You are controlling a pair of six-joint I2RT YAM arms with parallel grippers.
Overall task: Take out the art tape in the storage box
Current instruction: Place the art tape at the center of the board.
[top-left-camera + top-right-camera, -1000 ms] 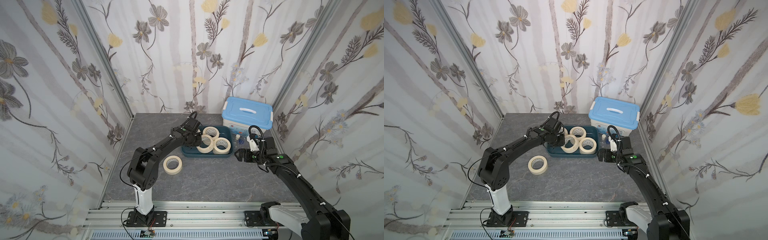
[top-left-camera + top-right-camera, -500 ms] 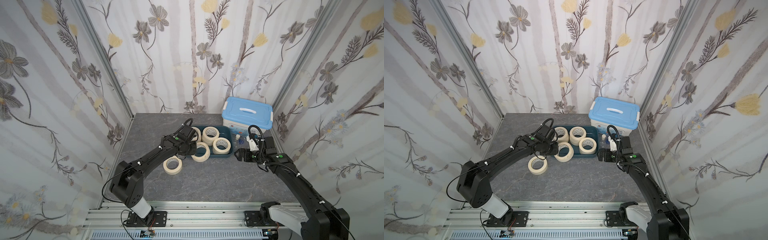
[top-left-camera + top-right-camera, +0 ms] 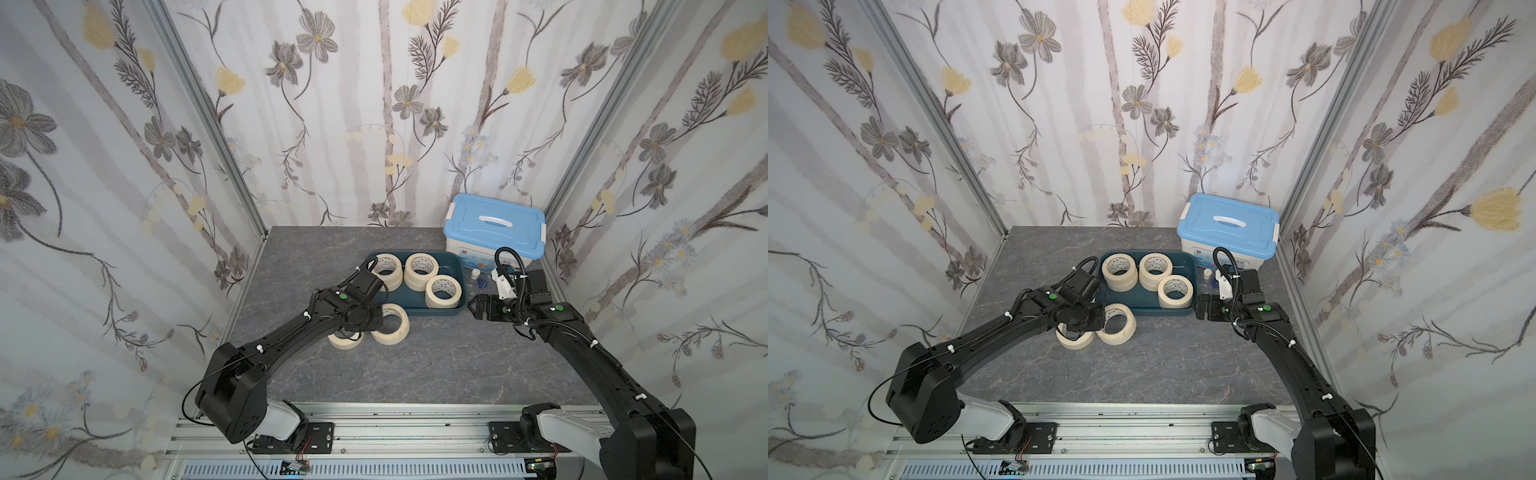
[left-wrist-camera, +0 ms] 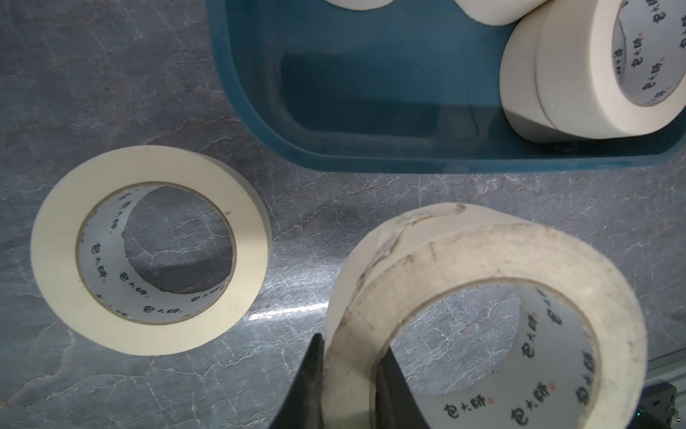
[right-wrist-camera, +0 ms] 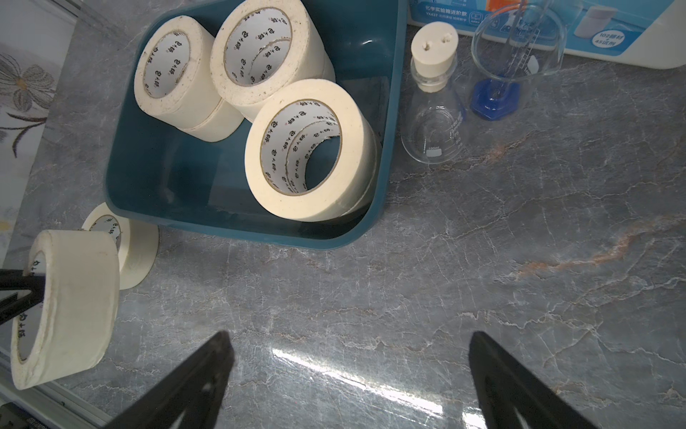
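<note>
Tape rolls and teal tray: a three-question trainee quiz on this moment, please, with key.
1. True or false: the right gripper is open and empty.
2. The left gripper grips its tape roll how? A: across the whole ring. B: on the wall, one finger inside the ring. C: by the flat face alone.
3. How many rolls lie loose on the table outside the storage box?
Key: 1 true; 2 B; 3 one, the loose roll.
</note>
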